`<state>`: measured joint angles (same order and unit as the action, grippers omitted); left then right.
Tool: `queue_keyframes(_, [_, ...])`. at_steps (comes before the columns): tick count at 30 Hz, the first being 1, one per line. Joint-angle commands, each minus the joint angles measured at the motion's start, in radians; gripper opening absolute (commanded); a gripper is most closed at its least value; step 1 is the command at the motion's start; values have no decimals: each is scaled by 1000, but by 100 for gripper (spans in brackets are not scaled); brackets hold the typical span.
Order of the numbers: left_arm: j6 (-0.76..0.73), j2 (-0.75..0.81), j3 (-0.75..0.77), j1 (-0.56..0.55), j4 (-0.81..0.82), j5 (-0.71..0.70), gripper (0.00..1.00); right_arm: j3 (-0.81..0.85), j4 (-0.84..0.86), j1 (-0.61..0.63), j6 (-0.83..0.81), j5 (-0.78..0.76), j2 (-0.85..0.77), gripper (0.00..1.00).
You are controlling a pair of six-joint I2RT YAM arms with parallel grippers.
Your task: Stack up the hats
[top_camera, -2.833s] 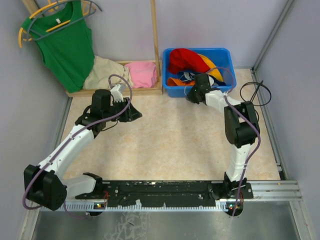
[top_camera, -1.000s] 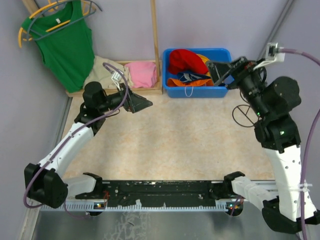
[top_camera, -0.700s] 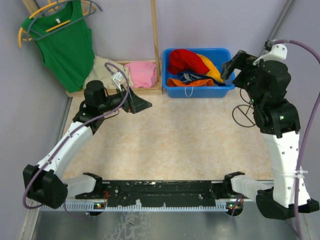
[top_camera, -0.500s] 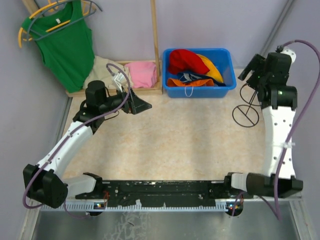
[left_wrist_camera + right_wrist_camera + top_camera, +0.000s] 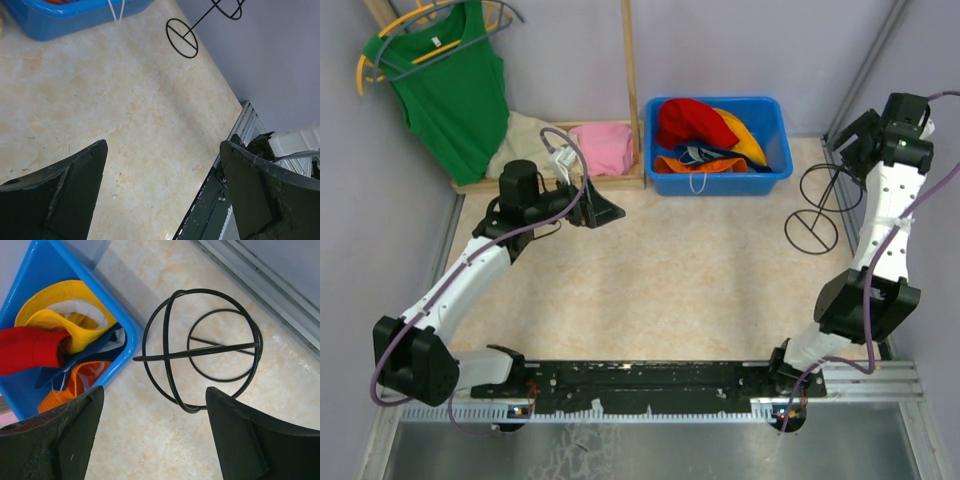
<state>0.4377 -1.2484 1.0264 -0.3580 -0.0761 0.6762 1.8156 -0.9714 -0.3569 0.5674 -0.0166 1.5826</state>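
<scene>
Hats (image 5: 692,120) piled in the blue bin (image 5: 720,184), upper centre, none stacked; right gripper (image 5: 151,410), fingers wide and empty, hangs over the wire stand (image 5: 200,347), probably the stacking post; left gripper (image 5: 163,150) waits wide, empty

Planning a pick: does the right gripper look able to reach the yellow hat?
Probably yes: the right gripper is open above the stand, the yellow hat exposed in the bin nearby.

A lab robot test cell: a left arm (image 5: 450,290) and right arm (image 5: 882,225) bolted to a black rail (image 5: 640,378), on a table (image 5: 670,270) boxed in by plain grey walls (image 5: 570,60). Staged props line the back, a hung green tank top (image 5: 455,100) and a blue bin (image 5: 720,186) of hats (image 5: 688,120)
</scene>
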Motion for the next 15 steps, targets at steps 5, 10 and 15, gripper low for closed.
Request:
queue_keyframes(5, [-51, -32, 25, -4, -2, -25, 99, 50, 44, -4, 4, 29, 62, 77])
queue_keyframes(10, [-54, -52, 21, -4, 5, -26, 99, 32, 53, -5, -27, 18, 62, 73])
queue_keyframes(15, [-55, -74, 26, -4, 12, -25, 99, -30, 44, 23, -63, -8, 13, 69])
